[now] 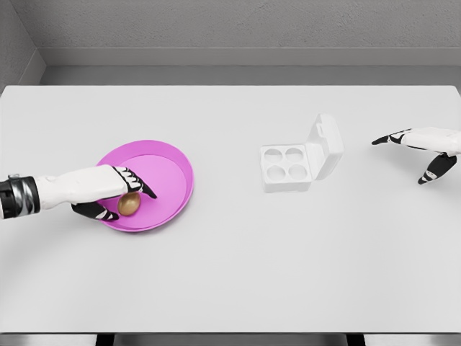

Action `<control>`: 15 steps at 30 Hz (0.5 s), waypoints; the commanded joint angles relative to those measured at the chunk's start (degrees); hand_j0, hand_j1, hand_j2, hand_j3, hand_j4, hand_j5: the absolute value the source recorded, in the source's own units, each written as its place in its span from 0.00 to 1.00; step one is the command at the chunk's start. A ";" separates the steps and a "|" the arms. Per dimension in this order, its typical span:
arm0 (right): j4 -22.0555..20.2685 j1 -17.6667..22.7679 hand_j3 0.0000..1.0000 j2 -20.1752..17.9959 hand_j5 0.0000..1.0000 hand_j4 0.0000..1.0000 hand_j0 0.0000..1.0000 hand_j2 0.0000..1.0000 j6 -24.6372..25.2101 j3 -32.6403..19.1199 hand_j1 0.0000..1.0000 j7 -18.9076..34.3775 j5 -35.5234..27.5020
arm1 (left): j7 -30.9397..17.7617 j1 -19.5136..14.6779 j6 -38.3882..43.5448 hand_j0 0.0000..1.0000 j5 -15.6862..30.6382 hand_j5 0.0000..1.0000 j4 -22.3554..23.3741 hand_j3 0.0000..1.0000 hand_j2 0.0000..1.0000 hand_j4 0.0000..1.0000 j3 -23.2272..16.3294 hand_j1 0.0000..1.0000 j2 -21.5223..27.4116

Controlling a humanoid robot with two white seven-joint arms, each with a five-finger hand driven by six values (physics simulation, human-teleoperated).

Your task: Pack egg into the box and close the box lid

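Observation:
A brown egg [130, 204] lies in the lower part of a pink plate [169, 169] at the table's left. My left hand [134, 205] reaches in from the left edge, its fingers [138, 184] curled over the egg and its thumb below, open around the egg. A white egg box [286, 167] with empty cups sits right of centre; its lid [325, 144] stands open on the right side. My right hand [421, 148] hovers open to the right of the box, apart from it, fingers spread.
The white table [230, 274] spans the view, with a grey wall behind its far edge. A bare stretch of table separates the plate from the box.

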 commanded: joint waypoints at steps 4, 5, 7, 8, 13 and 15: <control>-0.02 0.00 1.00 -0.03 1.00 1.00 1.00 1.00 0.14 -0.02 1.00 -0.02 -0.32 | 0.02 0.00 0.15 0.82 0.37 0.82 0.04 0.82 0.82 0.82 0.01 0.82 0.03; 0.06 0.00 1.00 -0.03 1.00 1.00 1.00 1.00 0.14 -0.11 1.00 -0.02 -0.32 | 0.02 0.00 0.15 0.82 0.37 0.82 0.04 0.82 0.82 0.82 0.01 0.82 -0.06; 0.06 0.00 1.00 -0.03 1.00 1.00 1.00 1.00 0.14 -0.02 1.00 -0.02 -0.32 | 0.02 0.00 0.15 0.82 0.37 0.82 0.22 0.82 0.82 0.82 0.10 0.82 -0.15; 0.06 0.00 1.00 -0.12 1.00 1.00 1.00 1.00 0.14 -0.02 1.00 -0.02 -0.32 | 0.02 0.00 0.15 0.82 0.37 0.82 0.40 0.82 0.82 0.82 0.10 0.82 -0.15; 0.06 0.00 1.00 -0.12 1.00 1.00 1.00 1.00 0.14 -0.02 1.00 -0.02 -0.32 | 0.02 -0.09 0.15 0.82 0.37 0.82 1.28 0.82 0.82 0.82 0.10 0.82 -0.41; 0.06 0.00 1.00 -0.12 1.00 1.00 1.00 1.00 0.14 -0.02 1.00 -0.02 -0.32 | 0.02 -0.09 0.15 0.82 0.37 0.82 1.28 0.82 0.82 0.82 0.10 0.82 -0.59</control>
